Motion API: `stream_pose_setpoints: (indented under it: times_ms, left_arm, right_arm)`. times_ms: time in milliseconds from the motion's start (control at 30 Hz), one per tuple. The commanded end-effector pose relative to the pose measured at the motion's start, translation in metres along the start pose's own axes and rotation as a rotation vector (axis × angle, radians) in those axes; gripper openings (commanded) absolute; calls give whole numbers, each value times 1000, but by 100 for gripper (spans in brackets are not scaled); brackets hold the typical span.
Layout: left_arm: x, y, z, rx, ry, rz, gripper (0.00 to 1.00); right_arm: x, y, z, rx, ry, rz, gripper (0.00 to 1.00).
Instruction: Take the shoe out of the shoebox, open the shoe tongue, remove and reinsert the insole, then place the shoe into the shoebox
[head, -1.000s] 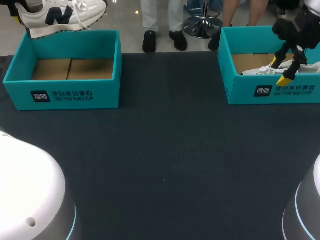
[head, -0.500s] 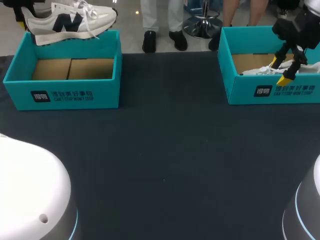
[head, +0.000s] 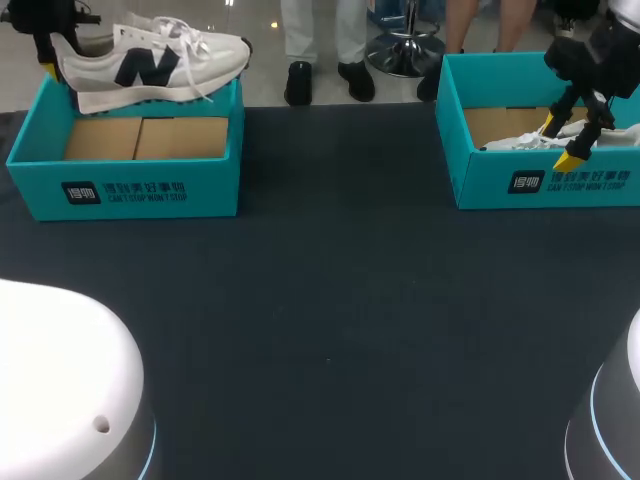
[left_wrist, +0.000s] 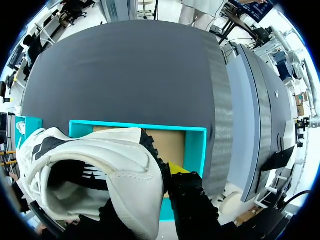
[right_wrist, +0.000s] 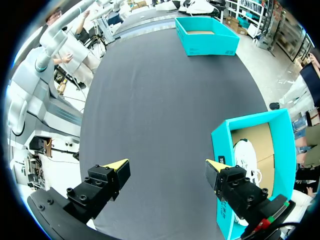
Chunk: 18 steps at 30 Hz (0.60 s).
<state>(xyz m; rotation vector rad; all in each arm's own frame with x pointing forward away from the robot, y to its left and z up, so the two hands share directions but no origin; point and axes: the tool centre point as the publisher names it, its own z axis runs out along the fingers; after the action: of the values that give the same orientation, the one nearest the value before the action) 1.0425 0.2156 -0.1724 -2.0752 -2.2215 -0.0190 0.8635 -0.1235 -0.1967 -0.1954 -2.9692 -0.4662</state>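
White shoe (left_wrist: 120, 170): dark interior only in left wrist view.

Two teal shoeboxes (left shoebox (head: 125, 188), right shoebox (head: 545, 185)); two white shoes (lifted shoe (head: 150, 62), boxed shoe (head: 515, 143)); two grippers (left gripper (head: 52, 50), right gripper (right_wrist: 166, 164)); one dark table (head: 330, 300).

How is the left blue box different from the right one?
The left box is empty, its brown floor bare; the right box has a white shoe lying inside. The left gripper holds a sneaker over the left box; the right gripper hangs open by the right box. Both boxes are teal.
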Motion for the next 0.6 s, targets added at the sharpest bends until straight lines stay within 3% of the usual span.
stream_pose_setpoints:
  times_ms: [33,600]
  left_arm:
    - [-10,-35,-3,-163,7,-2,0]
    - [-56,-89,0,-161,34,17,0]
  right_arm:
    - [-1,0,0,2,1,-1,100]
    - [-1,0,0,2,1,-1,100]
